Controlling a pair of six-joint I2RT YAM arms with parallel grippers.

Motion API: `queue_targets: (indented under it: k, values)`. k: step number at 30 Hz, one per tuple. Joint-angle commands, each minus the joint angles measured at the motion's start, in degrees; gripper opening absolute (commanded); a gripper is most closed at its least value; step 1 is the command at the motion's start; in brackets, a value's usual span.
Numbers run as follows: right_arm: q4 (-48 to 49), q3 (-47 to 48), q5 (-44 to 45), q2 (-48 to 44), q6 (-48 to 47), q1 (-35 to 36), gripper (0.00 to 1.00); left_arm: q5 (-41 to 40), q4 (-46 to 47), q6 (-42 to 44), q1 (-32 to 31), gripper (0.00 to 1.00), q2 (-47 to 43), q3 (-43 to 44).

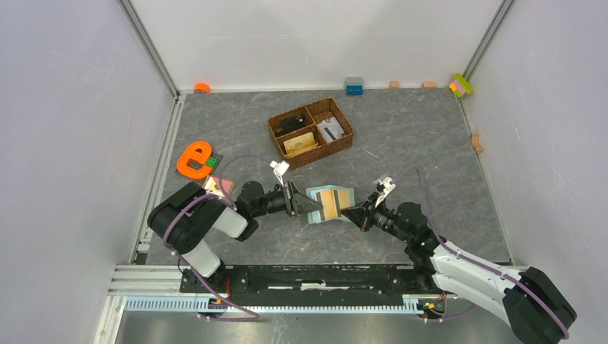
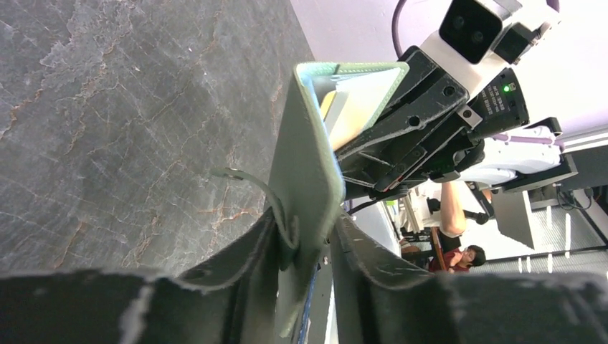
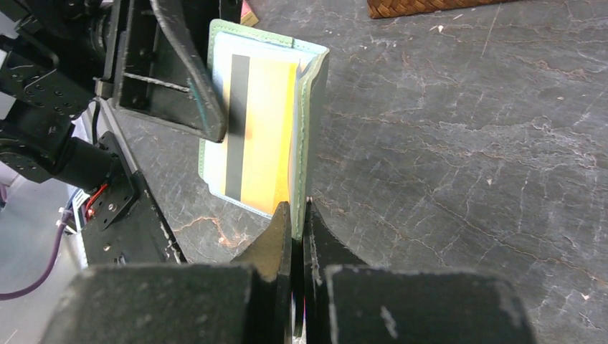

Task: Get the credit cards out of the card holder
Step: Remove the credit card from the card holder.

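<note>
The card holder (image 1: 346, 195) hangs open between my two grippers just above the table, sage-green outside (image 2: 307, 165) and pale blue inside (image 3: 217, 107). A tan-orange credit card (image 1: 331, 204) with a dark stripe sits in its slot (image 3: 267, 129). My left gripper (image 1: 313, 204) straddles the left flap, its jaws (image 2: 308, 236) closing on both faces, one finger (image 3: 193, 93) lying over the card's stripe. My right gripper (image 1: 350, 213) is shut on the right flap's edge (image 3: 298, 215). A pinkish-brown card (image 1: 219, 185) lies on the table beside the left arm.
A brown wicker divided basket (image 1: 344, 140) with small items stands behind the grippers. An orange letter-e shape (image 1: 192, 160) lies at the left. Small blocks (image 1: 353, 86) line the back wall, and a colourful one (image 1: 461, 85) sits in the back right corner.
</note>
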Motion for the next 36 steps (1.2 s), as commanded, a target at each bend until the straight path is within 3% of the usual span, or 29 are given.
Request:
queue_targets:
  k: [1,4,7,9,16,23,30,32,36]
  values:
    - [5.9,-1.3,-2.7,-2.0,0.8,0.0,0.0,0.9,0.2,2.5,0.1,0.3,0.5,1.9]
    - [5.5,-1.7,-2.4,-3.3,0.5,0.0,0.02,1.0,-0.3,2.8,0.2,0.14,0.0,1.9]
    - [3.3,-1.7,0.3,-4.6,-0.9,0.0,0.15,0.9,-2.2,3.8,0.2,0.07,-1.2,2.0]
    - [1.0,-1.6,3.1,-5.5,-2.4,0.0,0.25,0.7,-3.6,4.5,0.2,0.06,-2.4,1.9]
    - [-5.6,-3.9,15.5,-14.2,-7.2,0.0,0.43,-0.1,-9.6,7.6,0.2,0.05,-8.2,1.5]
    - [-2.8,-8.2,8.5,-23.5,-7.1,0.0,0.47,-2.0,-16.7,11.1,0.2,0.04,-12.3,1.8]
    - [-0.3,-9.9,4.7,-26.7,-5.5,0.0,0.53,-2.8,-18.1,11.4,0.2,0.02,-12.9,1.8]
    - [2.7,-10.7,2.4,-25.0,-4.6,0.0,0.58,-2.3,-17.2,11.3,0.1,0.02,-13.2,1.7]
    - [10.5,-9.3,-5.8,-13.9,-2.2,0.0,0.58,0.5,-10.6,9.0,0.1,0.02,-12.7,0.9]
